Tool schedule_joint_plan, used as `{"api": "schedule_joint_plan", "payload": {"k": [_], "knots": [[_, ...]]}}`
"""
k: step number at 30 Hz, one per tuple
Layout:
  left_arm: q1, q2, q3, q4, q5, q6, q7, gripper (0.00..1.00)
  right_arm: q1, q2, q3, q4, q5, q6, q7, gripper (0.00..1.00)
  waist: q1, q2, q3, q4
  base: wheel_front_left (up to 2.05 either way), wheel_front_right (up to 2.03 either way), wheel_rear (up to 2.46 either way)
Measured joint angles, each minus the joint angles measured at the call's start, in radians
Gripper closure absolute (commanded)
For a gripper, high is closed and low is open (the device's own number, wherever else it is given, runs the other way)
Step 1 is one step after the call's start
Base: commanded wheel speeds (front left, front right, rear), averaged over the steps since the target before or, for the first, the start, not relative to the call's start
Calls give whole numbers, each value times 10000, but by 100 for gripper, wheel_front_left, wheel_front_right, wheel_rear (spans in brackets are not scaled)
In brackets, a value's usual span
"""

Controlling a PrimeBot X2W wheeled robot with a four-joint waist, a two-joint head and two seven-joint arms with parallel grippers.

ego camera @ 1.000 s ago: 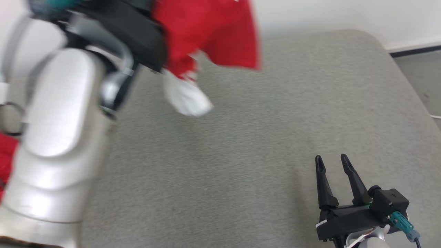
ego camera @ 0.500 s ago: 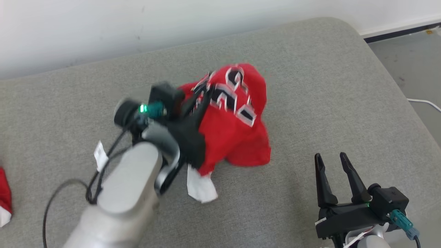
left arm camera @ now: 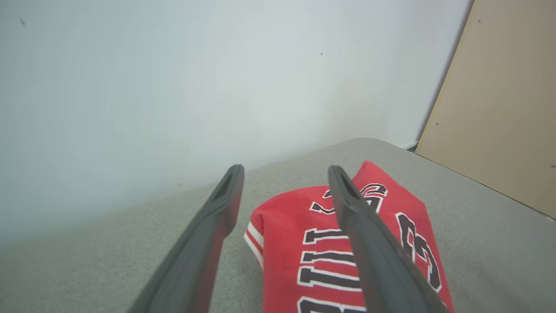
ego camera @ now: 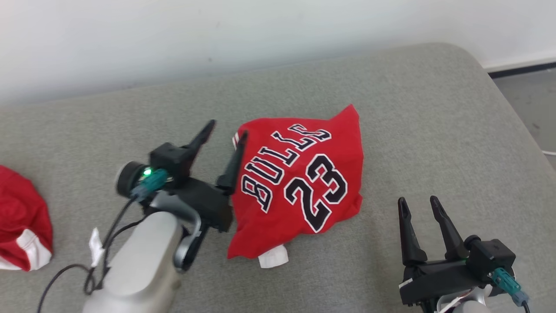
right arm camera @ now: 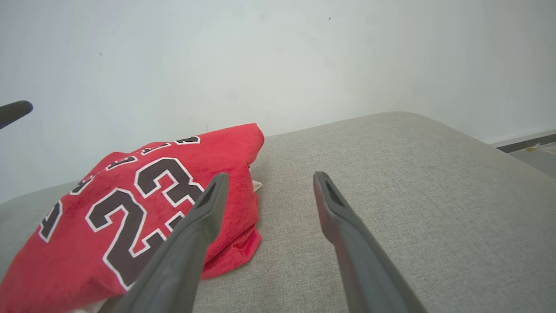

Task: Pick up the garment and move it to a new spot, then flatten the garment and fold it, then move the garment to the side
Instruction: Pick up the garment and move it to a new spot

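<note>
Back of scene: plain white wall (ego camera: 173,34), w/ a beige panel (left arm camera: 499,108) off to one side in L wrist view. Below that, grey cushion (ego camera: 391,108) w/ rounded corner, spanning nearly the whole head view. Strip of grey floor (ego camera: 527,95) past its R edge.

Mid-cushion: red jersey (ego camera: 299,178), loose and rumpled, not flat, front up, "BULLS" and "23" in black w/ white outline. Resting on cushion, not gripped by either tool. White scrap of fabric (ego camera: 273,257) poking out under its near edge. Same jersey in L wrist view (left arm camera: 278,217) and R wrist view (right arm camera: 130,191).

L side: silver forearm (ego camera: 139,265) angled up toward jersey, ending in L tool (ego camera: 226,129). Fingers spread wide, nothing btwn them. One finger crossing jersey's L edge in head view; touching or not, can't tell. In L wrist view, L tool (left arm camera: 284,170) likewise apart, jersey's striped edge just beyond.

Lower R: R tool (ego camera: 418,199), fingers apart, empty, pointing up the view, near jersey's R side but clear of it. R wrist view: R tool (right arm camera: 270,175) wide, bare cushion btwn fingers, jersey beside one finger.

Far L edge: second red garment (ego camera: 21,217) w/ white trim, well apart from jersey. Small white tag (ego camera: 94,247) hanging by L forearm.
</note>
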Motion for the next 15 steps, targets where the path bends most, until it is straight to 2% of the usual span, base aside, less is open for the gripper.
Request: {"api": "schedule_joint_plan", "payload": {"k": [8, 15], "knots": [[1913, 1097, 1904, -2313, 286, 654, -65, 0, 221, -33, -17, -134, -71, 0, 0, 0, -1, 0, -460, 652, 0, 0, 0], [3904, 1501, 3501, -3914, 508, 1129, -67, 0, 393, -155, -81, -186, -138, 0, 0, 0, -1, 0, -761, 1200, 0, 0, 0]]}}
